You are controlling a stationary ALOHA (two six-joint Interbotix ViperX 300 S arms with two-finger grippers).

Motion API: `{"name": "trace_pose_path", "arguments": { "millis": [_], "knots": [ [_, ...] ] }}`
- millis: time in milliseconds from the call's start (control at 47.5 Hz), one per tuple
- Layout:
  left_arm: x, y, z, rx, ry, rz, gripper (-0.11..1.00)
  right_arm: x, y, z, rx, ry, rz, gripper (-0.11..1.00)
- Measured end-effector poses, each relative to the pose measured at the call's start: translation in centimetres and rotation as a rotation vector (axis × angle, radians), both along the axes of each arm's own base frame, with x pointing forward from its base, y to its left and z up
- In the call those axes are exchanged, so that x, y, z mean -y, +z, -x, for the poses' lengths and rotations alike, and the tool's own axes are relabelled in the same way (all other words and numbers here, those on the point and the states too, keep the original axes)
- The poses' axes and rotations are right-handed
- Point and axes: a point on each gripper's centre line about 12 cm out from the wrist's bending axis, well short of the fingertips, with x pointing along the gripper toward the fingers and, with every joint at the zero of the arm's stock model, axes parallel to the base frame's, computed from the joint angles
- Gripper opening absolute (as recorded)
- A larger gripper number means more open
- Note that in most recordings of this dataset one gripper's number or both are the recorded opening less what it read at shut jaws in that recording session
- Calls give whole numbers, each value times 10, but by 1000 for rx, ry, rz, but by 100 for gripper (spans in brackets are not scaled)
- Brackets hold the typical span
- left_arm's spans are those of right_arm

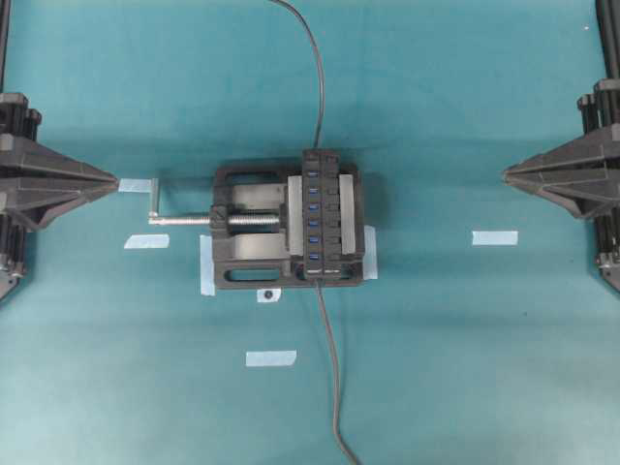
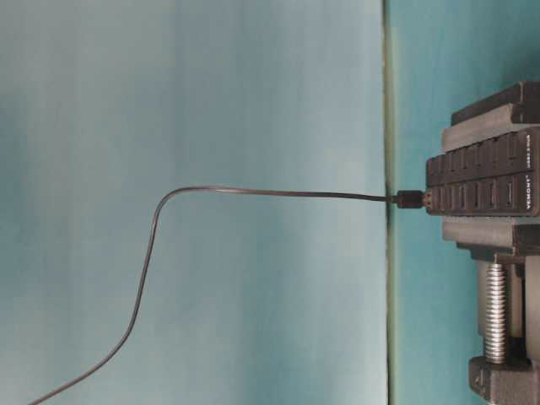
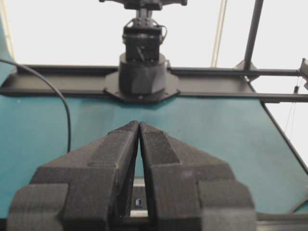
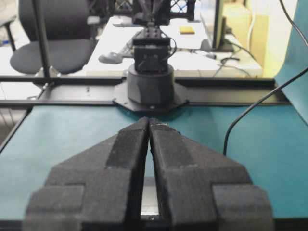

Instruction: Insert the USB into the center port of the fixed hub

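Observation:
The fixed hub (image 1: 325, 215) is a black strip clamped in the vise at the table's middle, its blue slots in a row facing up. The center port (image 1: 313, 215) shows blue with nothing in it. A thin dark cable (image 1: 317, 77) runs in from the far side. Its small black plug, the USB (image 2: 410, 200), sits against the hub's end face (image 2: 434, 200). My left gripper (image 1: 116, 181) is shut and empty at the left, well away from the hub. My right gripper (image 1: 505, 174) is shut and empty at the right. The fingertips (image 3: 144, 126) (image 4: 153, 123) meet in both wrist views.
The black vise (image 1: 242, 262) has a silver screw and crank (image 1: 165, 218) sticking out to the left. The hub's thicker grey cable (image 1: 332, 387) trails toward the front edge. Strips of pale tape (image 1: 271, 357) (image 1: 494, 237) (image 1: 145, 240) lie on the teal mat.

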Motion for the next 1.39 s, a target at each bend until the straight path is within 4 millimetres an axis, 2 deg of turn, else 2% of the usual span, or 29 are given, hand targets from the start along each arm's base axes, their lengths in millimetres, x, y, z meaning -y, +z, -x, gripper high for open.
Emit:
{"name": "trace_pose_path", "arguments": {
  "millis": [42, 126, 253, 505, 695, 1011, 1390],
  "knots": [
    [0, -5, 1, -9, -2, 3, 11, 0, -1, 0, -2, 0, -5, 15],
    [2, -16, 2, -37, -12, 12, 0, 1, -3, 2, -12, -7, -47, 5],
    [3, -15, 3, -37, -18, 10, 0, 2, -10, 5, -64, -10, -148, 0],
    [3, -25, 2, -130, -18, 8, 0, 1, -26, 7, -227, -13, -217, 0],
    [3, -28, 1, -207, -17, 7, 0, 1, -22, 4, -293, -16, -197, 0],
    [3, -36, 1, -295, -16, 6, 0, 11, -25, -6, -390, -69, -196, 0],
    [3, -37, 1, -313, -16, 6, 0, 25, -29, -25, -517, -136, -179, 0]
  ]
}}
